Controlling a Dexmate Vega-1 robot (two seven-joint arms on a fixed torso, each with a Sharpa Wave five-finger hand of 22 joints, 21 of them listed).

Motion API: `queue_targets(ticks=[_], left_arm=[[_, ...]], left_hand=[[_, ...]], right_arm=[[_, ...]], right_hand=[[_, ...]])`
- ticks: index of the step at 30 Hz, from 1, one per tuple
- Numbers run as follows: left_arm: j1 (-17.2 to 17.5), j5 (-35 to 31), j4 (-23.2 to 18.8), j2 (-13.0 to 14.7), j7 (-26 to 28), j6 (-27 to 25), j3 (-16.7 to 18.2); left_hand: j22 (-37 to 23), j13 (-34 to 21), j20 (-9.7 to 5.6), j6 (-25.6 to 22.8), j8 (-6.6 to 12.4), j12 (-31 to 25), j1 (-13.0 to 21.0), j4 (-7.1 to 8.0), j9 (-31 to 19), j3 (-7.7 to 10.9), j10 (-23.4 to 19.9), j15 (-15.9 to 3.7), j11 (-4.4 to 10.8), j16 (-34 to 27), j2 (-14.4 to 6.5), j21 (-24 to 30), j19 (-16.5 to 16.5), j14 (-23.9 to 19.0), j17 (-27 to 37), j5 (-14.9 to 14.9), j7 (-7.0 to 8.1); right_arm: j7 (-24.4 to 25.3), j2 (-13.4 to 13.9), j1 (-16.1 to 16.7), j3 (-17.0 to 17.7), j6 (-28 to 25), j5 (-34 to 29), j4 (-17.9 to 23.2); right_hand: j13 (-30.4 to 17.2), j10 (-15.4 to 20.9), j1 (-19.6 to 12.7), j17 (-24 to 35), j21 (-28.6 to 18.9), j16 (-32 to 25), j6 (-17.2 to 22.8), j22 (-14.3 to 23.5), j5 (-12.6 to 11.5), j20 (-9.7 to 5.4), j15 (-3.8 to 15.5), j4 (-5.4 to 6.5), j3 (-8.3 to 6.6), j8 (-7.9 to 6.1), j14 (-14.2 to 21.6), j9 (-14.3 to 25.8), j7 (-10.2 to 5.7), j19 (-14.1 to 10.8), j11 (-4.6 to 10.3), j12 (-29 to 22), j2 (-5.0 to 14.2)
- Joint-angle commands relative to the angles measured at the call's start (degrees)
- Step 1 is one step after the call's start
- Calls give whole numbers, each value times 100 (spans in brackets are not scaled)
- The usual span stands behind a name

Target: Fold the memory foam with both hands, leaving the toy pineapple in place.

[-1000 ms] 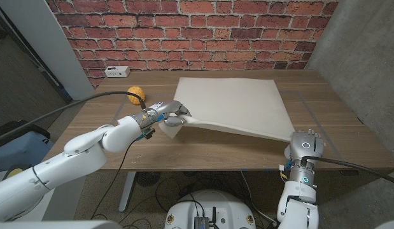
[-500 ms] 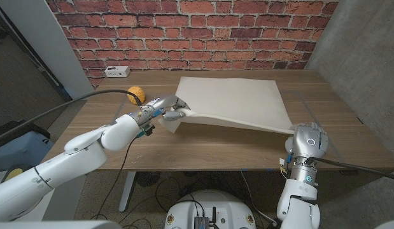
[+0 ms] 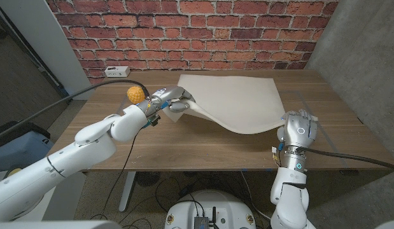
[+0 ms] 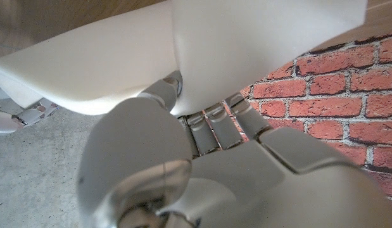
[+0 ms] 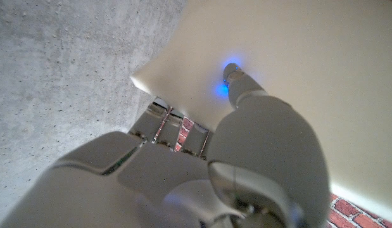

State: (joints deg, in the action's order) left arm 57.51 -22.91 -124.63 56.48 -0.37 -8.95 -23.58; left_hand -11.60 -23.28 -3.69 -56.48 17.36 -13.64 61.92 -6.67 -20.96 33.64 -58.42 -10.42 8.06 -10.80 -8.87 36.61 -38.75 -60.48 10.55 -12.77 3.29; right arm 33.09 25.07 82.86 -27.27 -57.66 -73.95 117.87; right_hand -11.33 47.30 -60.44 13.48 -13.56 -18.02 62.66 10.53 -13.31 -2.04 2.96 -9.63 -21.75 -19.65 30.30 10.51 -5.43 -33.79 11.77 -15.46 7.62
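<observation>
Robot hands [image 3: 173, 102] [image 3: 297, 127] gripping raised foam [image 3: 238, 102]

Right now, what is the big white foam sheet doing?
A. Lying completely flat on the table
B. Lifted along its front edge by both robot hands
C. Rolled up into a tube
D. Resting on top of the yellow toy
B: the left robot hand and the right robot hand each grip a near corner of the memory foam, whose front edge sags between them above the table.

toy pineapple [image 3: 135, 94] just beside left hand [image 3: 173, 102]
</observation>
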Motion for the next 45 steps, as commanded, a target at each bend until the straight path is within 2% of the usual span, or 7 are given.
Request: queue_targets(ticks=[1, 7, 15, 23, 27, 33, 45], left_arm=[[-673, -136, 229, -294, -394, -158, -347], [-737, -64, 393, -455, -231, -328, -328], [-548, 754, 648, -506, 7, -300, 32], [-272, 1255, 559, -370, 133, -472, 266], [-307, 1973, 799, -480, -34, -429, 394], [-538, 2775, 1081, -563, -280, -601, 393], [-1437, 2885, 1124, -444, -596, -1263, -222]], left_hand=[[-6, -24, -51, -34, -17, -24, -61, 147, -8, 119, -72, -181, 54, -30, -119, 31, 33, -17, 12, 12, -44], [-4, -38, -62, -53, -14, -31, -48, 136, 1, 136, -96, -180, 46, -45, -115, 64, 13, -42, 6, 11, -56], [-1, 6, -42, -38, -44, -17, 4, 62, 27, 184, -174, -149, -44, -53, -77, 145, -58, -89, -23, 27, -125], [5, 92, -61, -214, -49, -36, 118, -126, 80, 233, -365, -102, -87, -107, 16, 305, -259, -307, -49, 104, -137], [10, 139, -13, -278, -80, -38, 146, -192, 113, 252, -448, -4, -172, -108, 37, 360, -262, -403, -69, 180, -287], [16, 184, 64, -389, -114, -65, 292, -327, 150, 309, -599, 95, -316, -140, 34, 472, -343, -583, -65, 251, -477], [22, 181, 80, -374, -180, -68, 341, -349, 177, 344, -613, 165, -367, -116, 57, 537, -361, -642, -83, 284, -508]], right_arm=[[695, 259, -657, -186, -11, 835, -315], [1267, 114, -904, -127, 0, 1351, -505], [2027, -165, -1080, 14, -221, 1907, -636], [2156, -149, -1138, 176, -168, 2580, -434], [2185, -152, -1182, 234, -76, 2897, -321], [2095, -139, -1300, 251, -79, 3280, -179], [1798, 95, -1805, 23, -348, 3644, -157]], right_hand=[[-15, 72, 3, -4, -27, -17, 210, 20, 3, -1, 1006, -1, 9, 9, 49, 26, 180, -62, -15, 21, -9], [-12, 156, -15, -52, -22, 25, 264, 17, -17, 62, 977, 4, -36, 38, 139, 25, 248, -58, -30, 31, -21], [-7, 322, -43, -112, -11, 69, 405, 10, -19, 108, 953, -12, -122, 66, 316, 17, 351, -51, -80, 34, -85], [-6, 368, -41, -136, -1, 100, 450, 8, -10, 123, 942, -12, -161, 91, 383, 15, 391, -38, -120, 54, -128], [-5, 376, -39, -148, 5, 123, 457, 8, -1, 145, 937, -13, -181, 110, 396, 15, 419, -26, -134, 70, -151], [-6, 364, -12, -165, 28, 178, 483, 9, 26, 198, 912, -1, -217, 142, 382, 15, 443, 27, -181, 112, -189], [-8, 315, 20, -174, 54, 246, 485, 10, 61, 223, 901, 16, -280, 199, 353, 17, 473, 89, -179, 180, -198]])
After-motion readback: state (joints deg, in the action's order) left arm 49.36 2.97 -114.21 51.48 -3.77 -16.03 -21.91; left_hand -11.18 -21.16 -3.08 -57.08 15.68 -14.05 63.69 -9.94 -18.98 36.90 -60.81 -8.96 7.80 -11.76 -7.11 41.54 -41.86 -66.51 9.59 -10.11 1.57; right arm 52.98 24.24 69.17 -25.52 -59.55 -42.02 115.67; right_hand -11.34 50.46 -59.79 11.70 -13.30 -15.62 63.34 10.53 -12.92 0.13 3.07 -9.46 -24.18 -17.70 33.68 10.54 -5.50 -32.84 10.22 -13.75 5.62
